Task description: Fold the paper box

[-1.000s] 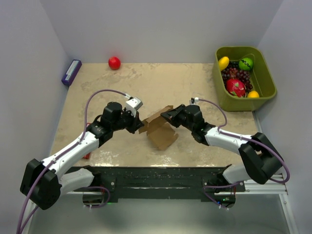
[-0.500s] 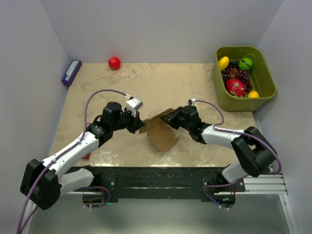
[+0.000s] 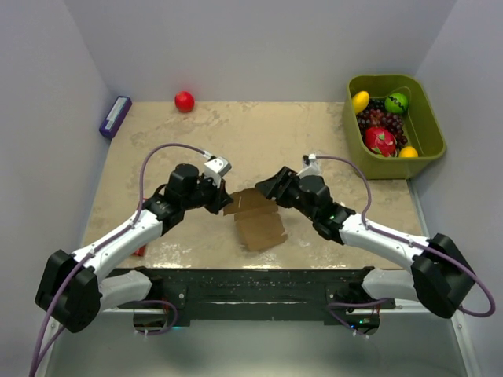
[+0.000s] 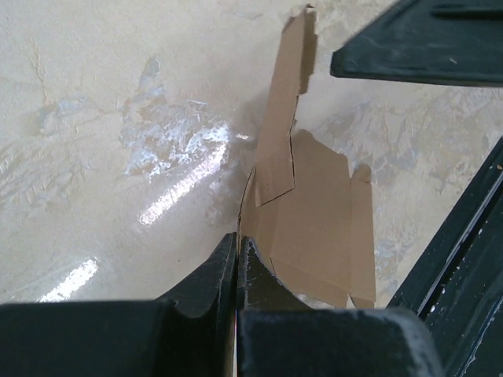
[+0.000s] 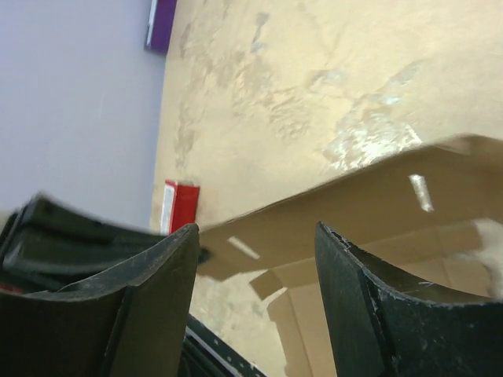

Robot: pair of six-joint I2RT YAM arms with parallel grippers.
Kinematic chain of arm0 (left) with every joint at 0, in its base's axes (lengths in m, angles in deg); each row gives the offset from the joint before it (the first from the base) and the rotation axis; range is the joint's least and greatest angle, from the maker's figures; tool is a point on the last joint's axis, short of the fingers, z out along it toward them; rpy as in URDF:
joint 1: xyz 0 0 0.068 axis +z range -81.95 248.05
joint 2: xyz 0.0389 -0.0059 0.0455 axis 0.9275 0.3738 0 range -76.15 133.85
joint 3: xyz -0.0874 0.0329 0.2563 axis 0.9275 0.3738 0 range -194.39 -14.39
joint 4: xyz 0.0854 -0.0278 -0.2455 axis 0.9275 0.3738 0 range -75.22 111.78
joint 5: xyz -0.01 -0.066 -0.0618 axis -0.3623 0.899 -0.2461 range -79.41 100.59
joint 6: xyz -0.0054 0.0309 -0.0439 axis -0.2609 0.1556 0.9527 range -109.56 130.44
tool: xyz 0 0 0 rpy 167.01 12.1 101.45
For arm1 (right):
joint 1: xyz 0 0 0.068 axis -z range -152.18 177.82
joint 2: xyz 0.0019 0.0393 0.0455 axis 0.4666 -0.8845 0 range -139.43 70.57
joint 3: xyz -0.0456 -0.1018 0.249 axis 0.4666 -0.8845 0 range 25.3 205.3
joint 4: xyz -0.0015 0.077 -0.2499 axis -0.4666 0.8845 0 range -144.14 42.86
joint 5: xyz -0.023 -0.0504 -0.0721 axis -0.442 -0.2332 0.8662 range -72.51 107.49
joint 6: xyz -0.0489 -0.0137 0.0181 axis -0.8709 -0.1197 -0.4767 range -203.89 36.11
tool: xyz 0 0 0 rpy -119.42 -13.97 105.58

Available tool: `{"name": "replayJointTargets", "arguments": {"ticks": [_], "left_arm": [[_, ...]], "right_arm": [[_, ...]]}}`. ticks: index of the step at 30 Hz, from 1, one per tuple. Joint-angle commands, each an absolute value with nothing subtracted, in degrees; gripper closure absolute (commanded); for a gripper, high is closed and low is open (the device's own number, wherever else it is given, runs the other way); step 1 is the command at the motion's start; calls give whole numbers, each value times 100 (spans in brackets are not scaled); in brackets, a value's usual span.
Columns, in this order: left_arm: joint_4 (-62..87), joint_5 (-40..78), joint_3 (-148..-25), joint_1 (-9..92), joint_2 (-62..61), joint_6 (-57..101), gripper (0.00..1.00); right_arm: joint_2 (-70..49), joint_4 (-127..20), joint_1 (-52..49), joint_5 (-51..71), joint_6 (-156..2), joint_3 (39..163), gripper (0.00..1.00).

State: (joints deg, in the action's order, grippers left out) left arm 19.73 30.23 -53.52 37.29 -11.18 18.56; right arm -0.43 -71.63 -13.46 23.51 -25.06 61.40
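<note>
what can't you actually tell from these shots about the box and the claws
- Top view: the right claw covers its own fingertips, so contact with the box is unclear.
- Top view: the red packet is mostly under the left arm.
- Right wrist view: the box runs off the right edge.
- Left wrist view: the left claw hides the box edge it pinches.

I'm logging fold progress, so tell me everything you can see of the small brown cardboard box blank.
The brown cardboard box blank is thin and unprinted, with creased panels, tabbed flaps and small slits. Not yet folded, it is held up off the beige table, its panels bent at angles. The left gripper is shut on its left edge; the open right gripper hangs over its far panel, contact unclear.
</note>
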Motion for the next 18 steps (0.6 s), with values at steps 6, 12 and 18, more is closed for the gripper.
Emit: {"name": "replayJointTargets", "arguments": {"ticks": [6,12,18], "left_arm": [[1794,3353,-5534,3896,-1040,2055,100],[1768,3573,-5534,4019,-988,2152,100],[1768,3652,-5534,4063,-996,2195,100]], "right_arm": [[-377,-6653,-2955,3813,-3748,6617,36],[-958,-6416,-3528,4472,-3898,7100,39],[-1678,-5941,-3837,5044,-3837,7628,39]]}}
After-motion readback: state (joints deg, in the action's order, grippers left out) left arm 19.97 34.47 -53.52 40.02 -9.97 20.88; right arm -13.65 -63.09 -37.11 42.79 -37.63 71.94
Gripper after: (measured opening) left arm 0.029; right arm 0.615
